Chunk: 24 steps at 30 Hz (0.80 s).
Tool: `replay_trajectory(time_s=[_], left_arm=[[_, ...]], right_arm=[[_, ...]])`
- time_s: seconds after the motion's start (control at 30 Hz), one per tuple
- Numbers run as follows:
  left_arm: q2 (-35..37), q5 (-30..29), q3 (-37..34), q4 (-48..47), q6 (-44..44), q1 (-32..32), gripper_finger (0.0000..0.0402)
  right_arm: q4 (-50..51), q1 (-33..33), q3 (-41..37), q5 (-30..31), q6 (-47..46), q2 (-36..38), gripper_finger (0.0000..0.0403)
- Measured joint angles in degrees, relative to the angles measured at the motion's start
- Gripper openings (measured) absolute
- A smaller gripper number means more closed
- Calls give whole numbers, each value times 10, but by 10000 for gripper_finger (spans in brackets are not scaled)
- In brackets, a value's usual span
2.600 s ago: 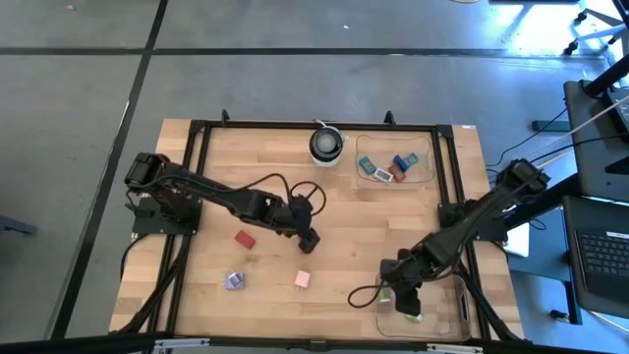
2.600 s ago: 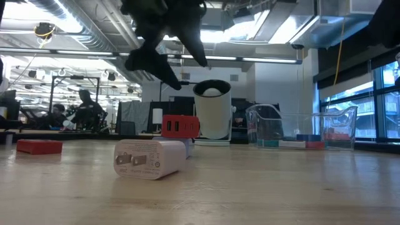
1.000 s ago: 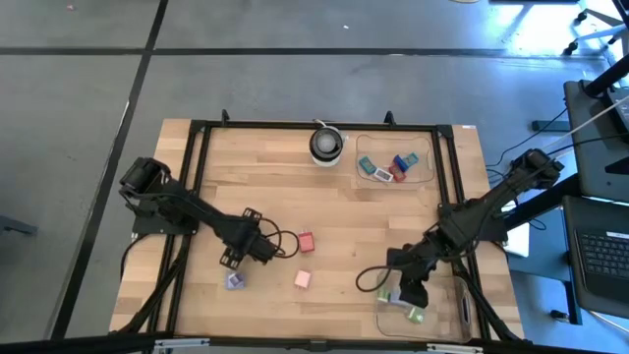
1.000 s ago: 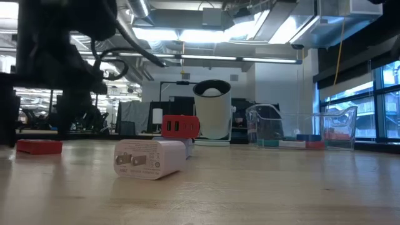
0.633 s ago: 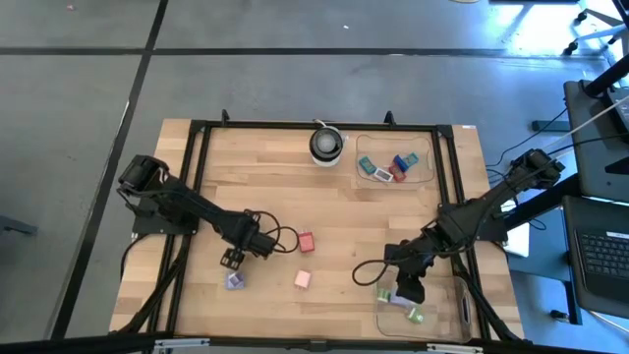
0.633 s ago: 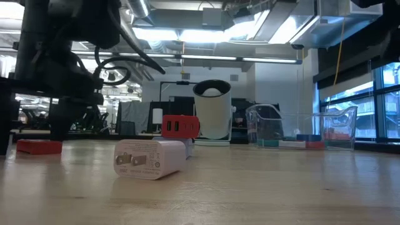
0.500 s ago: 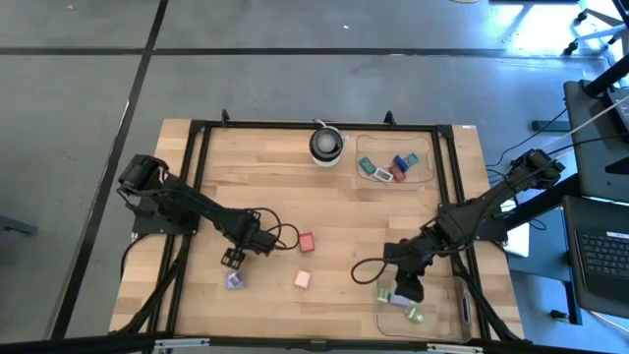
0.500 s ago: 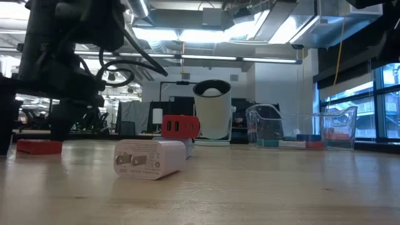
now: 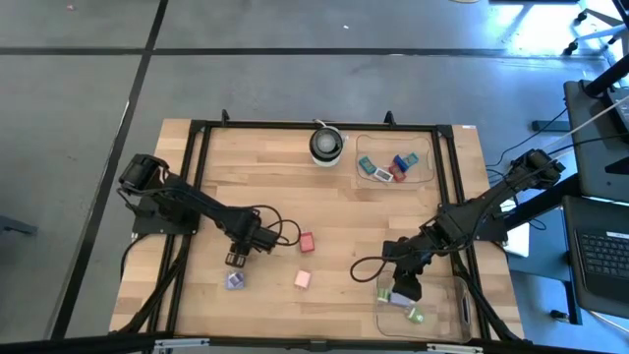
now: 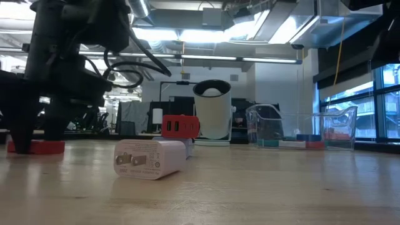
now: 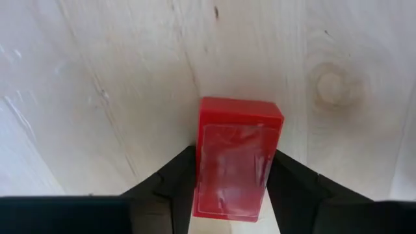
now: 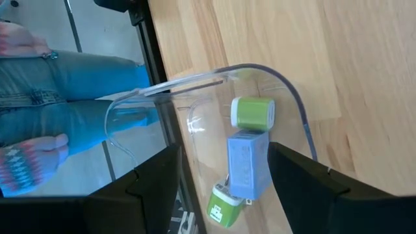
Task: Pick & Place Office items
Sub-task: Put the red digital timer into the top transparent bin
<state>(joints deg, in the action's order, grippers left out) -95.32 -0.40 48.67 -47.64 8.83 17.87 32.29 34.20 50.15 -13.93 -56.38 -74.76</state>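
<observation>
My left gripper (image 11: 235,179) is down on the table (image 9: 265,197), its two fingers (image 11: 170,175) pressed against the long sides of the red block (image 11: 238,158); it looks clamped on it. The block lies flat on the wood, its long axis running straight out from the wrist between the fingers, far end poking past the tips. From above, I see this gripper at mid-left of the table, with a lilac piece (image 9: 234,281) just below it, a pink-red one (image 9: 307,241) to its right and a pale pink one (image 9: 303,279) beyond that; none touches it. At table level a white plug block (image 10: 149,159) lies well clear of the red block (image 10: 39,147). My right gripper (image 12: 224,172) hangs over the near tray (image 12: 286,97), fingers spread part-way and empty, well above a blue block (image 12: 247,164); two green pieces (image 12: 253,112) sit beside it. The far tray (image 9: 425,147) holds more pieces, the white-and-black cylinder (image 9: 326,144) beside it.
</observation>
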Motion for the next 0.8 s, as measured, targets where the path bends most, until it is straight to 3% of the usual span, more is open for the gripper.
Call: replay_trajectory(time_s=[0.37,0.67,0.8], left_arm=[[-1,-36,98,20,15,0,152],[0,-184,220,69,-21,0,152],[1,-268,275,100,-63,-1,152]], right_arm=[[1,0,0,-1,0,0,232],[-1,-9,0,-2,-8,16,232],[1,-31,5,39,-11,40,232]])
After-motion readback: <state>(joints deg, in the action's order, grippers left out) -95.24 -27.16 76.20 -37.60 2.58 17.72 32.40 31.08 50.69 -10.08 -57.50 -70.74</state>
